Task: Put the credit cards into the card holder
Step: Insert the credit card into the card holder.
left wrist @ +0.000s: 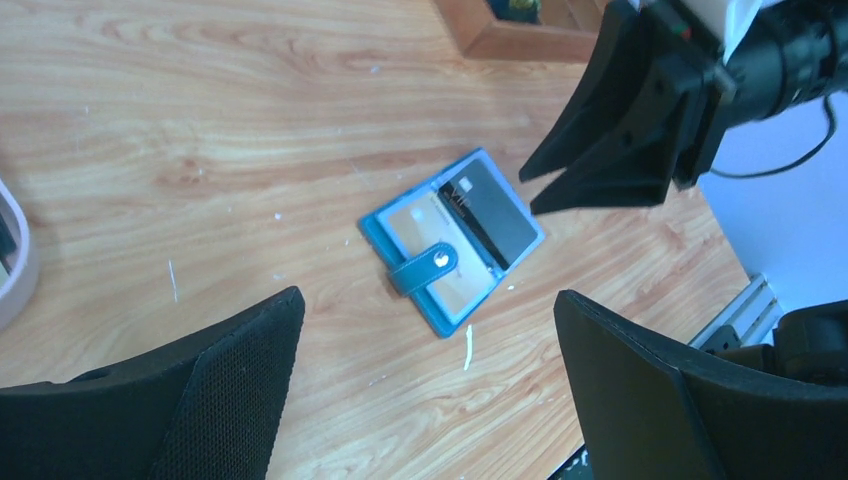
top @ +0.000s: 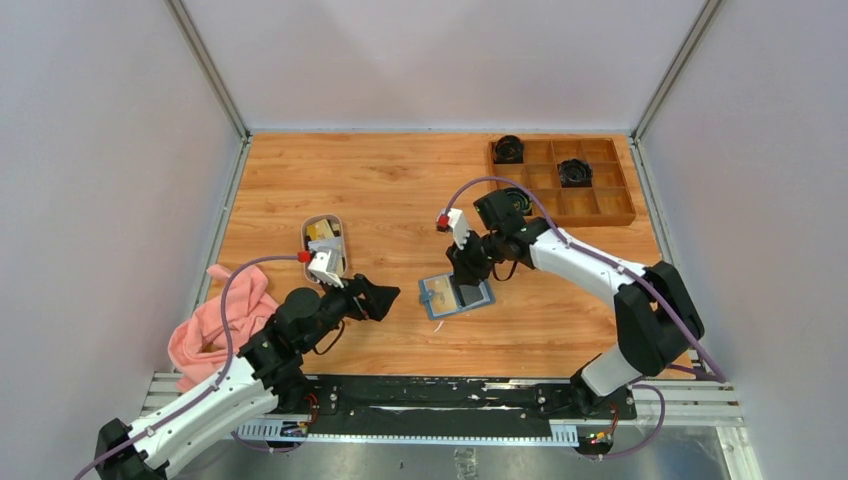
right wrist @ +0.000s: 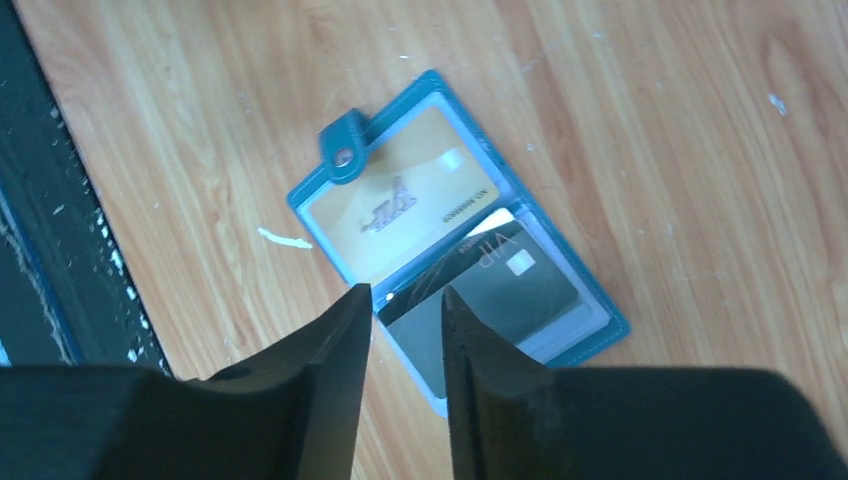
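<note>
The teal card holder lies open on the table, snap strap folded over. In the right wrist view the holder has a gold card in one clear pocket and a dark card in the other. My right gripper hovers just above the dark card's end, jaws a narrow gap apart, nothing between them; it also shows in the top view. My left gripper is wide open and empty, over the table left of the holder, seen from above too.
A small oval white dish holding more cards stands behind the left gripper. A pink cloth lies at the near left. A brown wooden compartment tray stands at the far right, with dark round items in some cells.
</note>
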Controlling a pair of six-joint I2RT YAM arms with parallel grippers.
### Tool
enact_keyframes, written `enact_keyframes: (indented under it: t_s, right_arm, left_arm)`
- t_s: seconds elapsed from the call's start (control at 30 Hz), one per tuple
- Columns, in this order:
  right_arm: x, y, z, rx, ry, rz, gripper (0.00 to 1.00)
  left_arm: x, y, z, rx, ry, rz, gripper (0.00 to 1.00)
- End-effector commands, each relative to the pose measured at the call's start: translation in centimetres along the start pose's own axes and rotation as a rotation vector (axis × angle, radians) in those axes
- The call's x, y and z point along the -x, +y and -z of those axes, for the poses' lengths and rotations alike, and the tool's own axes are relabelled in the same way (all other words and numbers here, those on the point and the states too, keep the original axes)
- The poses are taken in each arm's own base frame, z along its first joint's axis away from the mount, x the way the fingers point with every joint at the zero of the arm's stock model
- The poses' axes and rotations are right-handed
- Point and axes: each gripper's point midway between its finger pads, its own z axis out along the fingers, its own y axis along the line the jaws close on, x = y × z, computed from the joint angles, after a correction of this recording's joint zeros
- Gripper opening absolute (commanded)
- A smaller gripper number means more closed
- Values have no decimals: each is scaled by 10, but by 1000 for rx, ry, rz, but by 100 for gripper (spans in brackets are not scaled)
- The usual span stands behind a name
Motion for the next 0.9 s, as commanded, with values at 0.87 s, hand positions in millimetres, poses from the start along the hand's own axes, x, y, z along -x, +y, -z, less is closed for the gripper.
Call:
enact_keyframes:
  t_s: [0.87]
  right_arm:
    - [-40,-10,-60,23,224,-252,2]
  left_arm:
    - [-55,-2,-23,-39,172,104,73]
